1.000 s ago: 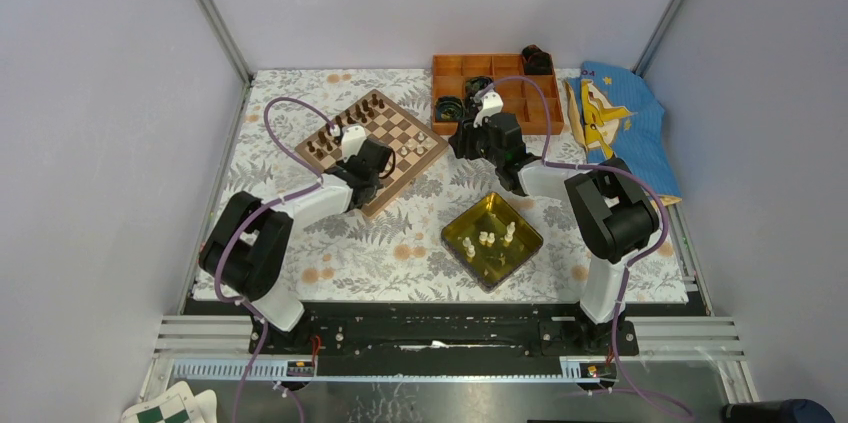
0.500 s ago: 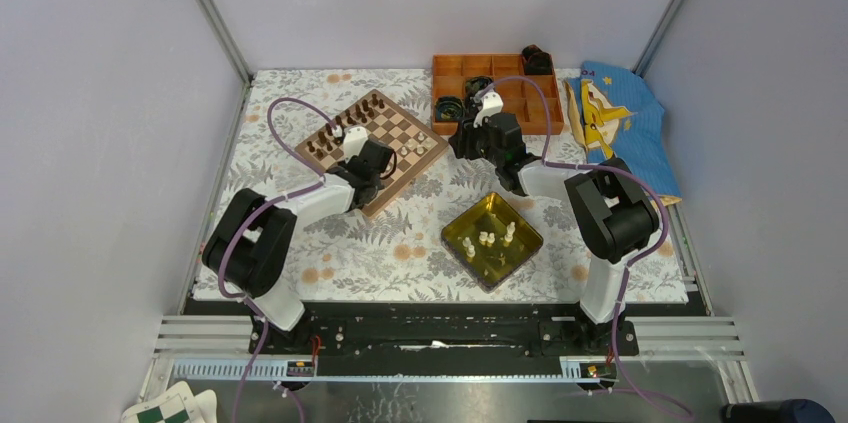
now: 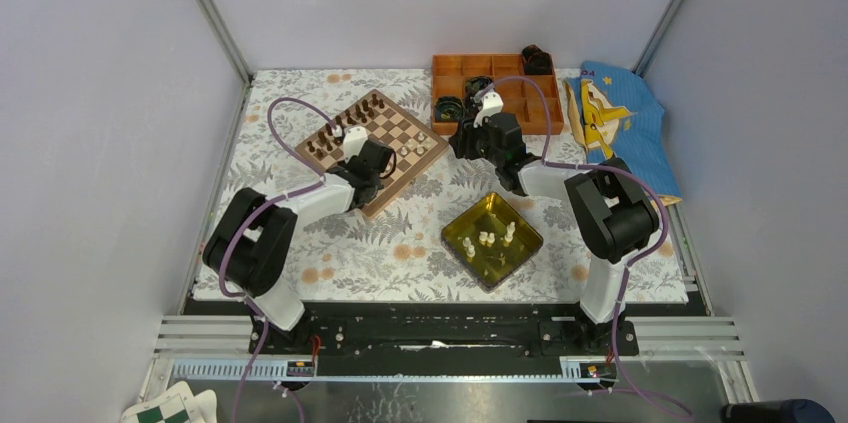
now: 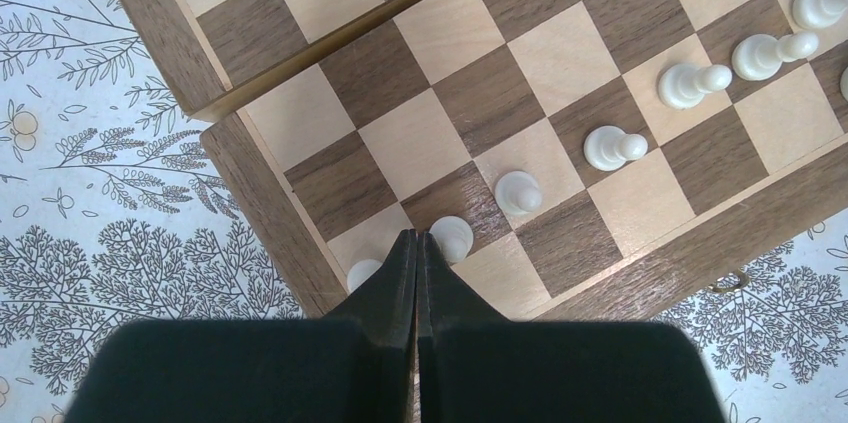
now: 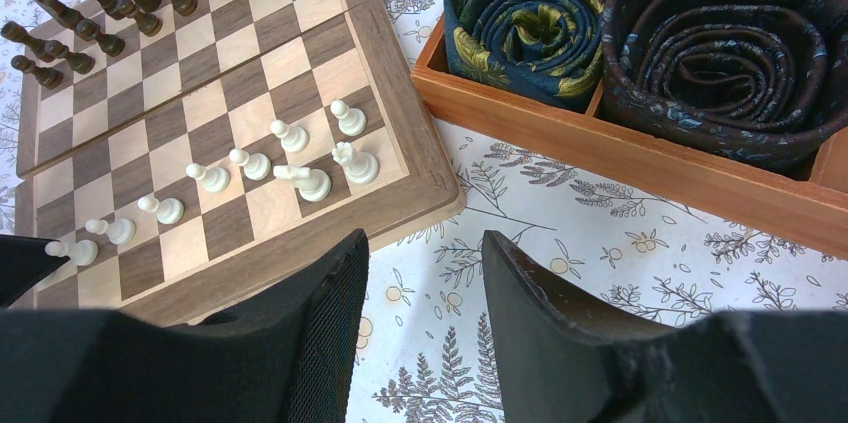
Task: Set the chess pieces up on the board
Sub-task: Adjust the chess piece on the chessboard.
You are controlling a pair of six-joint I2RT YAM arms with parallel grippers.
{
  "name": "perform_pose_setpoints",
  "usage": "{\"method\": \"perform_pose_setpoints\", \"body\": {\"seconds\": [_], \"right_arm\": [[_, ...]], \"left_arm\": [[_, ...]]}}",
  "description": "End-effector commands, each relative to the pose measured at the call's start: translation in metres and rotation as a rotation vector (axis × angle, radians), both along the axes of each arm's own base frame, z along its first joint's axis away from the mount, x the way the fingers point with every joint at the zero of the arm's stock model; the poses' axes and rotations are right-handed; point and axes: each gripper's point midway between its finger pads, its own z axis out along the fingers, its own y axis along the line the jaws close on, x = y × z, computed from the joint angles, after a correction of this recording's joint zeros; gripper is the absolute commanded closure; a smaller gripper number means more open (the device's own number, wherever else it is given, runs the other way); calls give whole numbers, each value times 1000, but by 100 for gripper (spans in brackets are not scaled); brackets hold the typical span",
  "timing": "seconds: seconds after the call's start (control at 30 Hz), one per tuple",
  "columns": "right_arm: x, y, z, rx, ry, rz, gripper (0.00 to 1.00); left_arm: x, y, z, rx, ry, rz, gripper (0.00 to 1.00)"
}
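Note:
The board point(image 3: 392, 126) lies at the back left with dark figures point(image 3: 330, 138) on its far side. Cream-white chess pieces point(image 5: 250, 163) stand in a row along its near edge. My left gripper point(image 4: 417, 235) is shut with nothing in it, its tips hovering over the board's corner between two white pawns point(image 4: 451, 236) point(image 4: 362, 271). My right gripper point(image 5: 425, 238) stands open and empty above the tablecloth, just off the board's right corner. Several more white pieces point(image 3: 492, 240) lie in the yellow tray point(image 3: 466, 215).
An orange compartment box point(image 3: 497, 61) with rolled ties point(image 5: 530, 18) sits right behind the right gripper point(image 3: 462, 143). A blue cloth bag point(image 3: 620, 123) lies at the back right. Grey walls close in both sides.
The left arm has shifted very slightly over the board's near corner. The right arm has stayed still and both grippers keep their state.

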Motion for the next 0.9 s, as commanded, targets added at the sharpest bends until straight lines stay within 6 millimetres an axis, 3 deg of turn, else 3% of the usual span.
{"method": "perform_pose_setpoints", "body": {"seconds": [0.0,0.47,0.87], "right_arm": [[13,2,23,36,-67,-6,47],[12,3,29,47,-76,0,47],[11,3,32,53,-79,-2,47]], "left_arm": [[11,0,6,-6,-37,5,100],[1,2,20,-37,-49,16,100],[-3,-20,54,-55,-101,-47,98]]}}
